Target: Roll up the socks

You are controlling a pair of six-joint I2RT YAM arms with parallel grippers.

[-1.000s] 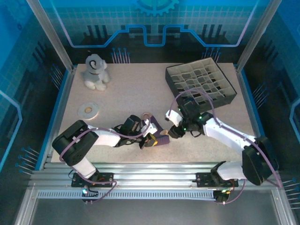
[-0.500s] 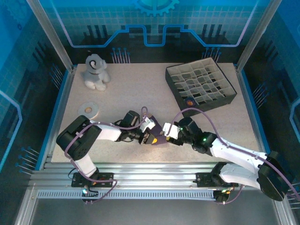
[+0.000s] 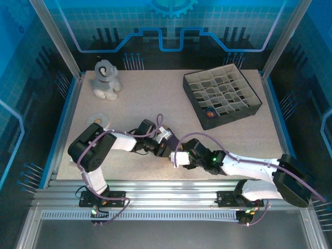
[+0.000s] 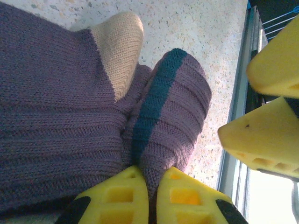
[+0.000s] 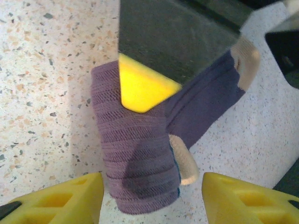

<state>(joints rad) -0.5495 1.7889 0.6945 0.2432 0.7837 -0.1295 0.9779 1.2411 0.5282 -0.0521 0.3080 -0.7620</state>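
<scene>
Purple knit socks (image 4: pixel 70 116) lie bunched near the table's (image 3: pixel 145 98) front edge. The left gripper (image 4: pixel 152 179) is pinched tight on a ribbed fold of them. The right gripper (image 5: pixel 152 186) stands partly open, its fingers (image 5: pixel 60 196) either side of the roll. Well beyond the socks, a black divided box (image 3: pixel 228 120) holds a small orange thing (image 3: pixel 210 112) in one cell, with bare tabletop between.

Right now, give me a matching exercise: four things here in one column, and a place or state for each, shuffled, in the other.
1. toy
2. box
3. left fingers
4. right fingers

A. open, straddling the socks
B. far right of the table
C. shut on the socks
D. far left of the table

Pairs: 1-D, 2-B, 3-C, 4-A
</scene>
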